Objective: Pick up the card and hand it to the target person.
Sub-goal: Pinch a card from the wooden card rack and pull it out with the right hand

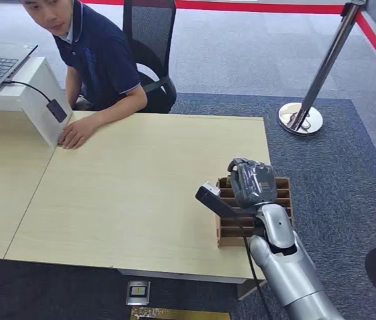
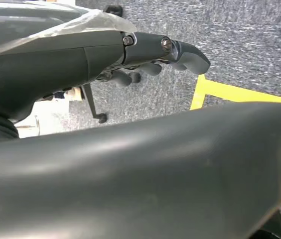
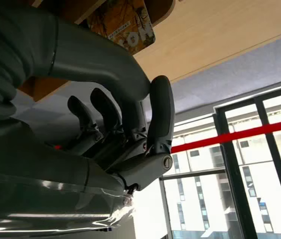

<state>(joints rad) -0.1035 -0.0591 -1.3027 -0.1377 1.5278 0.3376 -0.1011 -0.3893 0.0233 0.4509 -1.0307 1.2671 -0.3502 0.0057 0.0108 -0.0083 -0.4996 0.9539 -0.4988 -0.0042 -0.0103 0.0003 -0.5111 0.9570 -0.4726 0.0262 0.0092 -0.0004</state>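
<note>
We are at the pick-up step, our right hand (image 1: 250, 181) poised over the slotted wooden rack (image 1: 283, 200) on the surface (image 1: 141, 187), fingers curled in with no card visibly held, so next we must find and pinch the card, seemingly still slotted there.

Silver right arm (image 1: 291, 267), black cable, dark grey plastic-wrapped right hand (image 1: 250, 181)
</note>
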